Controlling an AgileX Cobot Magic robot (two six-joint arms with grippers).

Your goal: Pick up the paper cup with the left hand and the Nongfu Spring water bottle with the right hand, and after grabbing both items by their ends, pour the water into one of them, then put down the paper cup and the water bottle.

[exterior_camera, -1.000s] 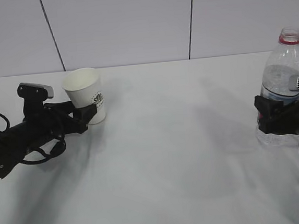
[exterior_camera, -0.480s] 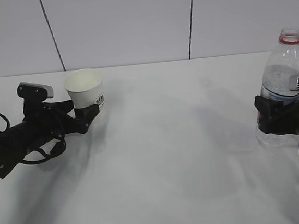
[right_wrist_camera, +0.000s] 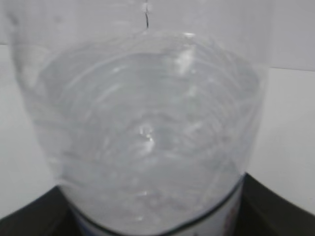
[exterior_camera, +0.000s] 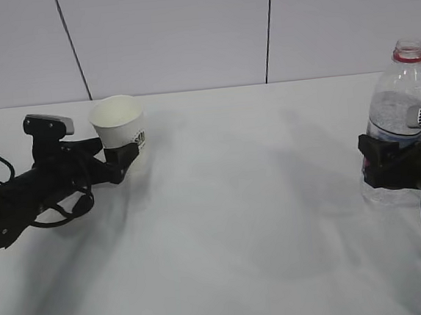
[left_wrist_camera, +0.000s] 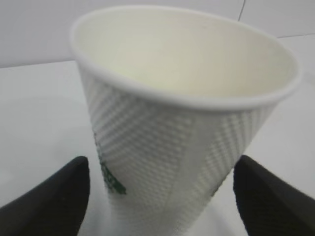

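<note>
Standing on the table (exterior_camera: 223,223), the cup (exterior_camera: 119,121), well to the bottle's left near the back wall (exterior_camera: 185,34), mouth tipping slightly forward. Sitting a little higher and farther back than a second ago, when leaning more and showing more of the green-and-black logo; now partly hiding that logo behind the left gripper (exterior_camera: 125,152). Straddling the cup's lower half, the left gripper, spreading wide after parting over the last second. Showing in the left wrist view (left_wrist_camera: 162,206) as two black fingers (left_wrist_camera: 54,201) flanking the cup (left_wrist_camera: 182,113) with white gaps on both sides, so gripping nothing. Hard telling from any view whether the cup's base is resting flat.

Standing upright at the table's right edge, the bottle (exterior_camera: 397,104), uncapped, red neck ring at top, water (exterior_camera: 390,108) filling part of the body. Not moving across the three exterior frames. Clamping the bottle's lower half around the label zone, the right gripper (exterior_camera: 388,162), holding at medium width, unchanged. Filling the right wrist view, the bottle (right_wrist_camera: 147,132) with rippling water (right_wrist_camera: 142,147), dark fingers (right_wrist_camera: 275,201) pressing at both lower corners.
</note>
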